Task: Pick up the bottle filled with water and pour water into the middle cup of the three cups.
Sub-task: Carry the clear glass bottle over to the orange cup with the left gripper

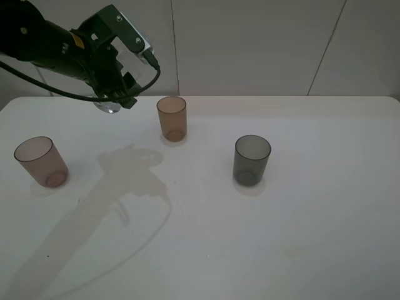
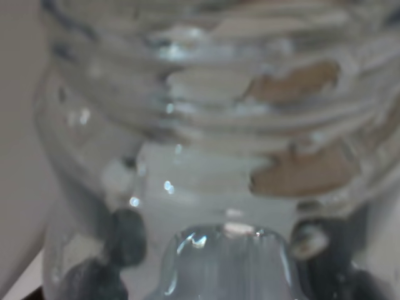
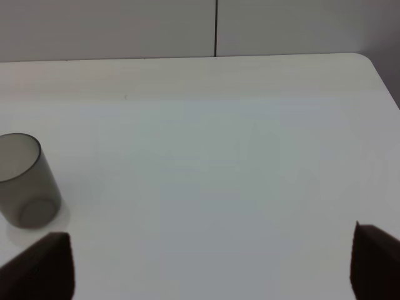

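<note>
The left gripper (image 1: 116, 94) has its jaws pinched on the bottle (image 1: 108, 107), held clear of the table (image 1: 312, 237) at the far left. In the high view only a rounded clear end shows below the fingers. The left wrist view is filled by ribbed, glinting plastic, too close to read the water level or tell which end is the neck. The middle cup (image 1: 171, 117), amber and upright, stands just to the right of the bottle and apart from it, so the step in hand looks like the carry across and the pour. To do it well, the neck should be brought squarely over that cup's rim before any tilt. The tilt should be slow, and the grip should not tighten, since thin plastic may spurt when squeezed. The pinkish-brown cup (image 1: 41, 161) at near left and the smoky-grey cup (image 1: 252, 160) to the right are both well apart and should be no hindrance. The right gripper (image 3: 212, 262), seen only in its own wrist view, has its jaws spread wide and holds nothing.
</note>
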